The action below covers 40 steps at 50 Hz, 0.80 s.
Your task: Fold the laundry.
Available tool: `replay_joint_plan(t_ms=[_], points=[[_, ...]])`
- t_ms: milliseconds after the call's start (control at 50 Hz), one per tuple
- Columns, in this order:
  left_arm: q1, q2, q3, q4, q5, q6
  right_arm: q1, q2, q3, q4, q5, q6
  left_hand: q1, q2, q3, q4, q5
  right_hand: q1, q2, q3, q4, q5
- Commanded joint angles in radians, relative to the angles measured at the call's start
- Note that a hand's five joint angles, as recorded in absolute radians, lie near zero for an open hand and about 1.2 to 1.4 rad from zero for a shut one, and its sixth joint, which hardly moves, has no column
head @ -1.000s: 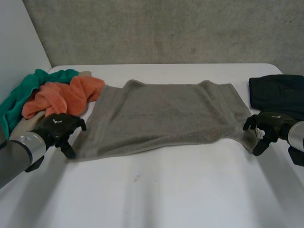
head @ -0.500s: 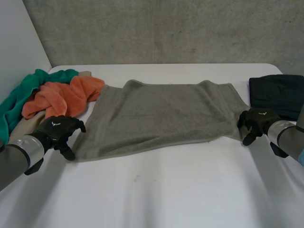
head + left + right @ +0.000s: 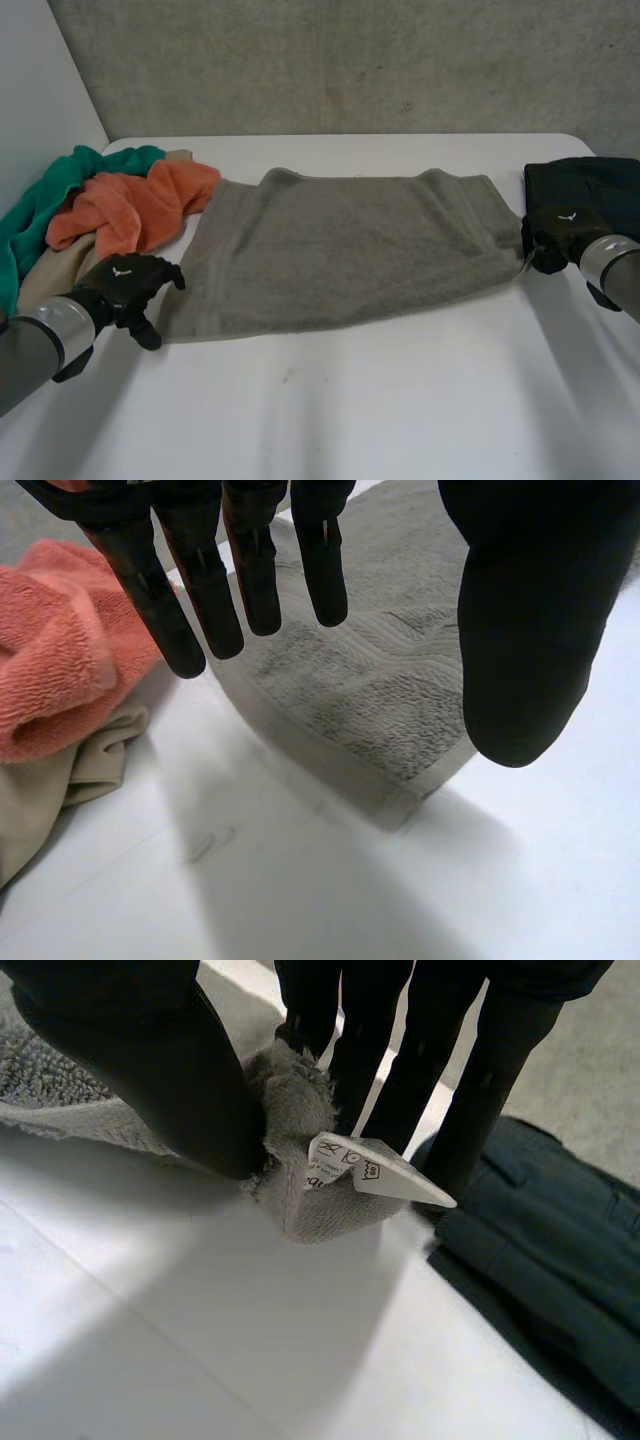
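Note:
A grey towel (image 3: pixel 350 250) lies spread flat across the middle of the white table (image 3: pixel 350 400). My left hand (image 3: pixel 125 280) hovers just off the towel's near left corner (image 3: pixel 400 805). Its fingers (image 3: pixel 205 610) and thumb (image 3: pixel 520 640) are straight and spread, with nothing between them. At the towel's near right corner is my right hand (image 3: pixel 553 235). In the right wrist view its thumb (image 3: pixel 140 1060) and fingers (image 3: pixel 480 1070) pinch the bunched corner (image 3: pixel 300 1170), and a white care label (image 3: pixel 375 1175) sticks out there.
A pile of orange cloth (image 3: pixel 135 205), green cloth (image 3: pixel 45 205) and beige cloth (image 3: pixel 45 265) sits at the table's left edge, close to my left hand. A dark folded garment (image 3: pixel 590 190) lies at the right edge, just behind my right hand.
My right hand moved in onto the towel's near right corner and closed on it, drawing the corner back. My left hand has barely shifted and stays open.

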Motion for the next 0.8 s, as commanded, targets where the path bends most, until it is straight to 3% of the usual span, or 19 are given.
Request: replay_joint_plan(t_ms=[20, 200, 500, 800], points=[[-0.017, -0.043, 0.008, 0.028, -0.001, 0.037, -0.003, -0.059, 0.07, 0.014, -0.02, 0.008, 0.084, 0.089, 0.091, 0.104, 0.105, 0.31, 0.221, 0.236, 0.205, 0.231], [-0.017, -0.101, 0.037, 0.043, 0.005, 0.115, -0.002, -0.074, 0.11, 0.005, -0.024, 0.003, 0.14, 0.145, 0.147, 0.16, 0.161, 0.31, 0.221, 0.236, 0.205, 0.231], [-0.04, -0.181, 0.083, 0.123, 0.01, 0.124, -0.003, -0.086, 0.147, -0.012, -0.03, 0.002, 0.322, 0.327, 0.329, 0.342, 0.343, 0.31, 0.221, 0.236, 0.205, 0.231], [-0.077, -0.244, 0.138, 0.172, -0.004, 0.133, -0.008, -0.097, 0.167, -0.022, -0.036, 0.003, 0.34, 0.345, 0.347, 0.359, 0.36, 0.31, 0.221, 0.236, 0.205, 0.231]])
